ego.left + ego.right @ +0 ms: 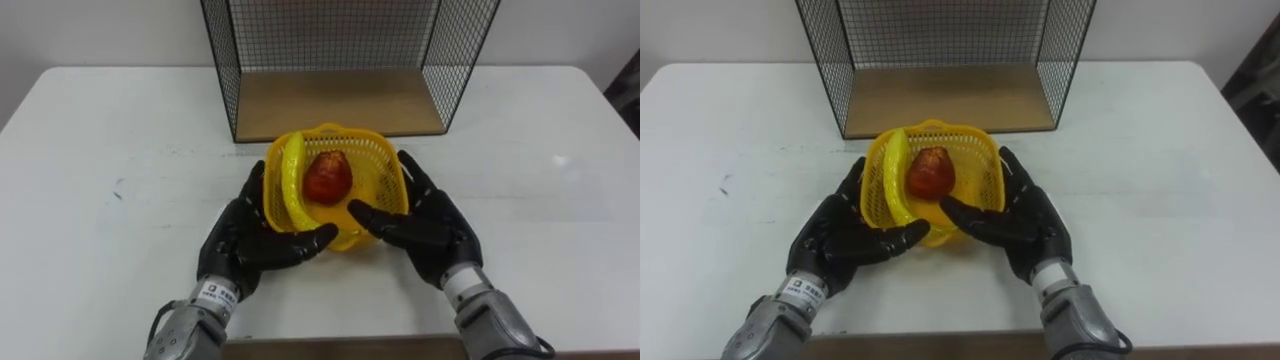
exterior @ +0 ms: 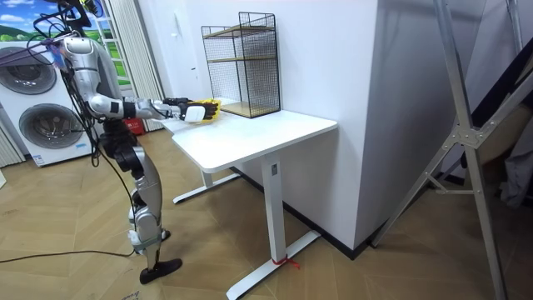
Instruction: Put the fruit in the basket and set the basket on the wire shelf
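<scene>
A yellow plastic basket (image 1: 378,160) (image 1: 980,160) sits on the white table just in front of the wire shelf (image 1: 340,100) (image 1: 945,100). Inside it lie a red apple (image 1: 327,177) (image 1: 929,171) and a yellow banana (image 1: 290,180) (image 1: 890,180) along its left rim. My left hand (image 1: 245,245) (image 1: 840,240) presses the basket's left side with straight fingers and its thumb at the front. My right hand (image 1: 425,225) (image 1: 1020,225) cups the right side the same way. In the room view I stand at the table's long side with both arms stretched out to the basket (image 2: 208,108).
The shelf is a black wire cage with a wooden floor board (image 1: 330,105), open toward me, at the table's far edge against the wall. The white table (image 1: 110,190) spreads wide to both sides. In the room view, washing machines (image 2: 37,117) stand behind me.
</scene>
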{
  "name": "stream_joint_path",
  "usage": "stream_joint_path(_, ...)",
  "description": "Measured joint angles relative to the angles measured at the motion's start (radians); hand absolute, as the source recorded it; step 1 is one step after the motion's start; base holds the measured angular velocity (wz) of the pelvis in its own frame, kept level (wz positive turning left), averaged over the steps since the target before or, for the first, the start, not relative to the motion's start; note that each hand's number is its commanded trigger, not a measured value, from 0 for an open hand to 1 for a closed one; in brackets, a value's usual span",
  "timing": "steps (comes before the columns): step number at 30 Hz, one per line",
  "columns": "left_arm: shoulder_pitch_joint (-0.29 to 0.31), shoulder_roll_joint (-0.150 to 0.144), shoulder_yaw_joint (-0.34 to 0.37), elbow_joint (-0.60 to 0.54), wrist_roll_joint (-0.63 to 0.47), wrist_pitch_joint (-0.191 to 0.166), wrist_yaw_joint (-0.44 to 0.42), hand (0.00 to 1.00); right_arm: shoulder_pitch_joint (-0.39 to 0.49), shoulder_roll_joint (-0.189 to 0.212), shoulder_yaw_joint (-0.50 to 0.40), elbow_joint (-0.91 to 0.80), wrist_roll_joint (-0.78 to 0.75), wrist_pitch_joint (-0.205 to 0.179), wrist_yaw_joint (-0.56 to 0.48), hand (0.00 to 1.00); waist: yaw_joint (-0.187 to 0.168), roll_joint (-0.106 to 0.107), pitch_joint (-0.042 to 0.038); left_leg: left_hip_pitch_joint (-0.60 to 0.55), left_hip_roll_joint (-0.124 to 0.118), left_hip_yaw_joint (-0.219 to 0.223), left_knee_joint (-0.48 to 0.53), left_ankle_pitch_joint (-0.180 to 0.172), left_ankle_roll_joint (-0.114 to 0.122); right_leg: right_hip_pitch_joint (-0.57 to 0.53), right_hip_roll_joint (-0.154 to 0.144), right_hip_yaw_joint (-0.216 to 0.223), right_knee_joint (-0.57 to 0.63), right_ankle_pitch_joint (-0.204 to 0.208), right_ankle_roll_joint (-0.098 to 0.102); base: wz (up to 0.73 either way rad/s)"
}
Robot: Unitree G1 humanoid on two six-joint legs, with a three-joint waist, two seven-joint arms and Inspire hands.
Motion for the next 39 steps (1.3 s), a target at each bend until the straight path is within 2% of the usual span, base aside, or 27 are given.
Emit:
stream_joint_path(11, 0.000, 0.000, -0.010, 0.000, 0.001, -0.004, 0.000, 0.00, 0.000, 0.001, 0.014, 0.000, -0.021, -0.012, 0.000, 0.00, -0.001, -0.006, -0.0008, -0.001, 0.000, 0.002, 0.000, 0.000, 0.000, -0.002, 0.000, 0.002, -0.001, 0.000, 0.000, 0.00)
stream_joint_path(16, 0.000, 0.001, -0.010, 0.000, 0.011, -0.004, 0.000, 0.00, -0.005, 0.000, 0.014, -0.014, -0.084, -0.013, 0.000, 0.00, 0.002, -0.006, -0.0007, 0.003, 0.000, 0.009, 0.000, 0.000, 0.000, -0.002, 0.000, 0.011, 0.001, 0.000, 0.000, -0.03)
stream_joint_path(22, 0.000, 0.001, -0.014, 0.000, 0.011, -0.007, 0.000, 0.00, -0.012, 0.000, 0.015, -0.043, -0.167, -0.033, -0.008, 0.00, 0.002, -0.004, 0.0002, 0.009, 0.002, 0.015, 0.001, 0.000, 0.000, -0.003, 0.001, 0.016, 0.013, 0.000, 0.000, -0.02)
stream_joint_path(30, 0.000, 0.000, -0.021, -0.018, 0.011, -0.022, 0.000, 0.00, -0.037, 0.007, 0.023, -0.056, -0.212, -0.035, -0.039, 0.00, 0.000, -0.001, 0.0015, -0.003, 0.006, 0.011, 0.013, 0.000, 0.000, -0.009, 0.004, 0.015, 0.019, 0.001, -0.001, 0.00)
stream_joint_path(39, 0.000, 0.001, -0.017, -0.089, 0.011, -0.055, 0.000, 0.00, -0.038, -0.001, 0.021, -0.165, -0.278, -0.055, -0.066, 0.00, 0.004, 0.005, -0.0024, -0.023, 0.008, 0.011, 0.018, 0.000, 0.000, -0.034, 0.005, 0.015, 0.032, 0.001, -0.002, 0.00)
